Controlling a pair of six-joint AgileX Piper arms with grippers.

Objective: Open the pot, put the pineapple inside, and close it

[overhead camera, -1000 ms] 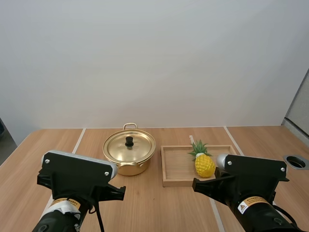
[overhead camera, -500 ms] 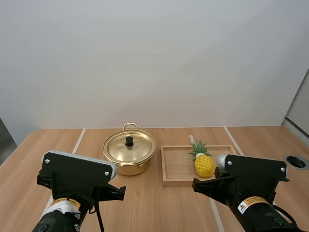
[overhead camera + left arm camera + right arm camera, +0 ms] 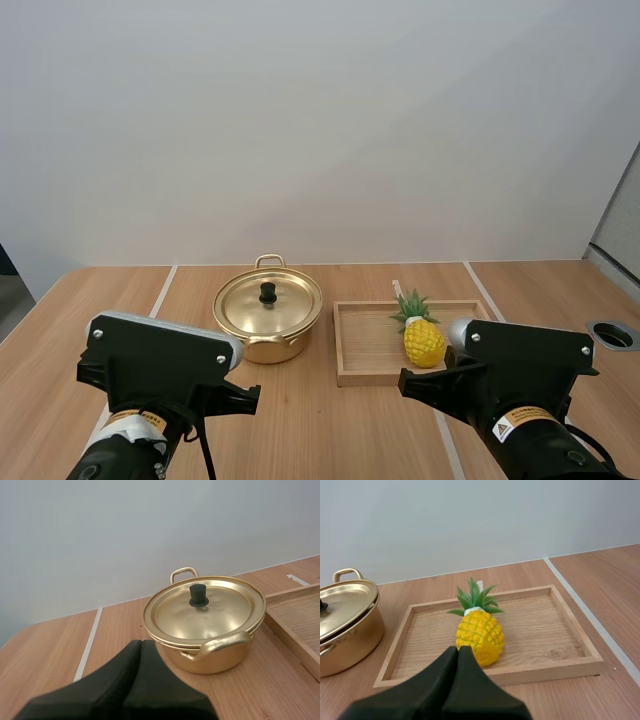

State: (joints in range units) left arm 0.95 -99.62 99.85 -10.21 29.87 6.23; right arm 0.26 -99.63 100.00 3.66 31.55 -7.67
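Note:
A golden pot [image 3: 268, 322] stands on the table, its lid [image 3: 202, 606] on and topped by a black knob [image 3: 198, 595]. To its right a yellow pineapple [image 3: 423, 337] with green leaves lies in a wooden tray [image 3: 361, 370]. My left gripper [image 3: 141, 652] is shut, its fingers one dark wedge short of the pot's near handle. My right gripper [image 3: 458, 656] is shut too, its tip just before the pineapple [image 3: 479, 631] and the near wall of the tray [image 3: 540, 670].
Pale seams run across the wooden tabletop [image 3: 330, 430]. A round grommet hole [image 3: 613, 334] sits at the table's far right edge. A plain wall rises behind the table.

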